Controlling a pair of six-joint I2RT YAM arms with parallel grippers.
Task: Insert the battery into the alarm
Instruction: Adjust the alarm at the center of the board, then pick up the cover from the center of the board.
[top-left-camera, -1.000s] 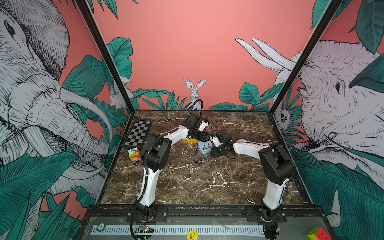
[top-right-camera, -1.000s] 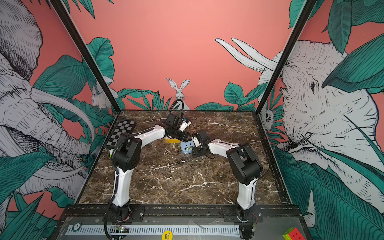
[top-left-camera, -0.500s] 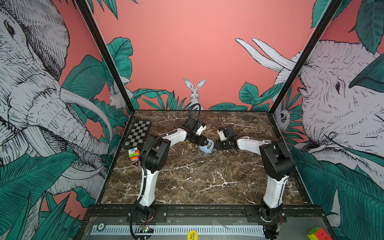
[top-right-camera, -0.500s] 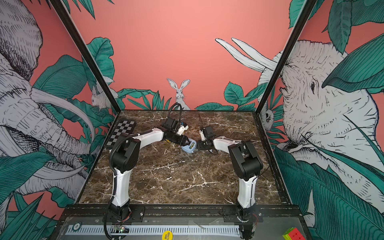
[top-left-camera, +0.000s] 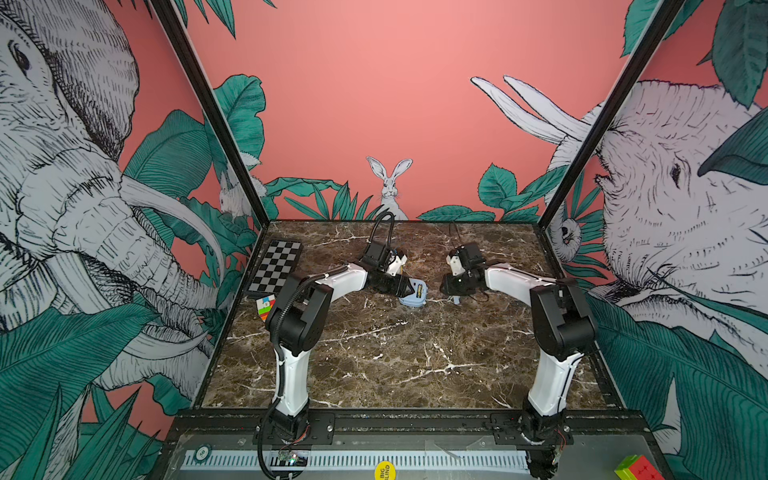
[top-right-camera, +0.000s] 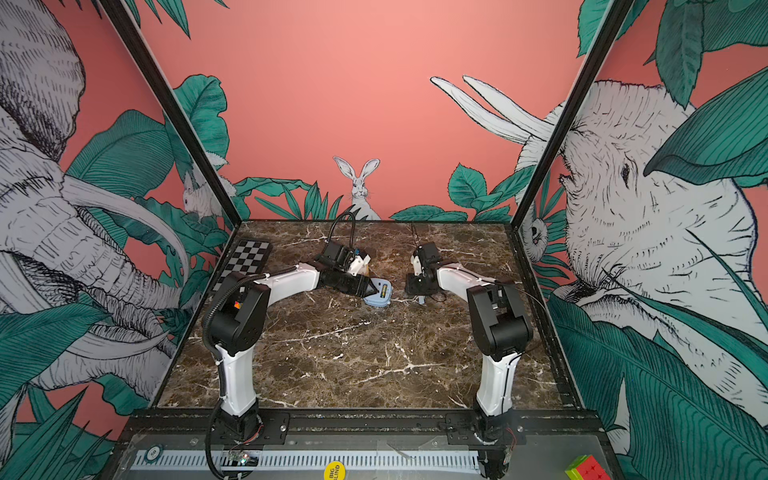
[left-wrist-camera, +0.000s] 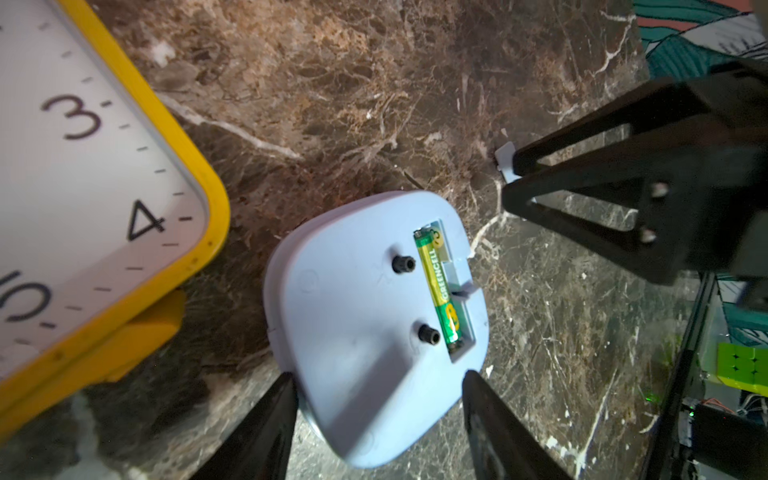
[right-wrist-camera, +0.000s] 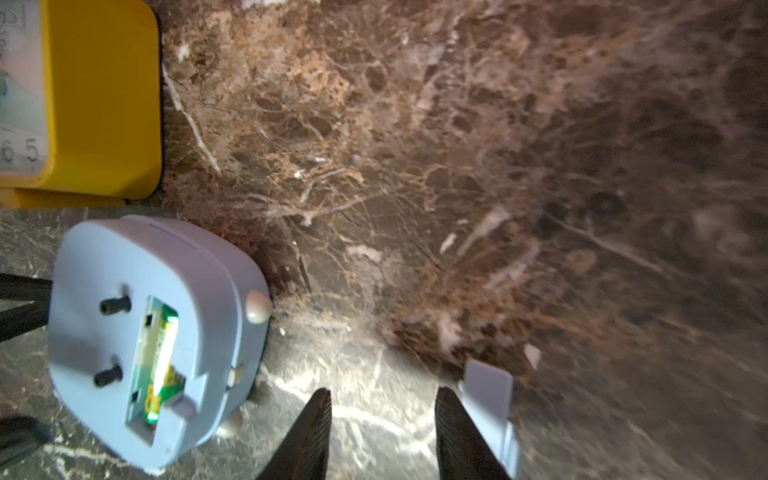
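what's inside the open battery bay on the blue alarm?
In the open bay of the blue alarm a green-yellow battery lies lengthwise. The bay's cover is off, at the right gripper's fingers. Anything beneath the battery is covered; its end contacts are too small to tell.

**Robotics laboratory test cell.** A brown marble-patterned tabletop (top-left-camera: 374, 365) is boxed in by black metal corner posts (top-left-camera: 211, 112). Between them stand salmon-pink printed wall panels (top-left-camera: 374, 83) bearing drawn elephants, a rabbit and green leaves, a staged backdrop rather than a furnished room. Two white-and-black jointed robot arms, left (top-left-camera: 291, 374) and right (top-left-camera: 548, 382), stand on a black metal front rail (top-left-camera: 415, 424), with a grey slotted cable duct (top-left-camera: 415, 459) below it. A black-and-white checkerboard panel (top-left-camera: 276, 270) lies flat at the table's far left edge.
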